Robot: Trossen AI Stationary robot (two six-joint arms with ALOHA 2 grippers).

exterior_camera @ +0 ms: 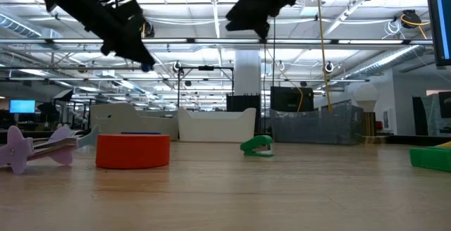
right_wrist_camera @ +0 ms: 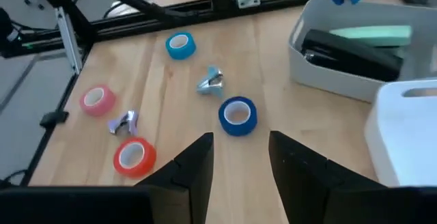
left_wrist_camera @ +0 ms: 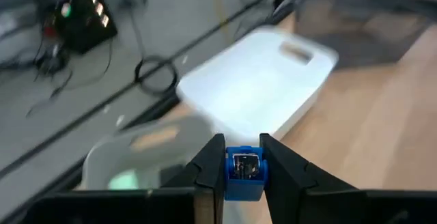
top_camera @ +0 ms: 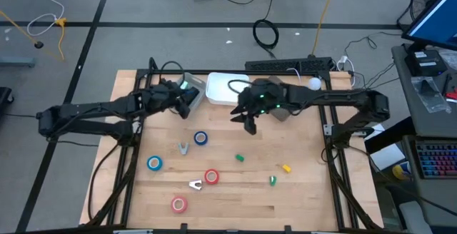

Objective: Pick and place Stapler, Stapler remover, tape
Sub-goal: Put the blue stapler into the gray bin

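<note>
Got a small blue stapler (left_wrist_camera: 244,176) pinched between the fingers of the left gripper (left_wrist_camera: 242,149), up off the table at the far left. Hanging right by the grey bin (right_wrist_camera: 321,67), with the white tray (top_camera: 220,88) just to its right. Can only see the stapler end-on from the wrist, so probably lying with its long axis running back between the fingers. Looks stubby, bright blue, with a shiny metal face at the front.

Seems to come down to stapler versus bin: low and just ahead of the fingers, so a short reach forward and a release, going by the wrist view. Worth lining up over the grey bin and not the white tray next door. Already holding a black stapler (right_wrist_camera: 351,54) and something pale green in there.

Over on the other side, right gripper (right_wrist_camera: 239,142) partly open with nothing in it, hovering above the far middle of the table. Closest to the dark blue tape (right_wrist_camera: 237,115), sitting flat just past its fingertips, ring up, white core showing. About as near for the right arm as the left.

Plenty left lying around too: light blue tape (right_wrist_camera: 179,45), red tape (right_wrist_camera: 134,156), pink tape (right_wrist_camera: 97,99), plus two staple removers (right_wrist_camera: 212,80) in between.
</note>
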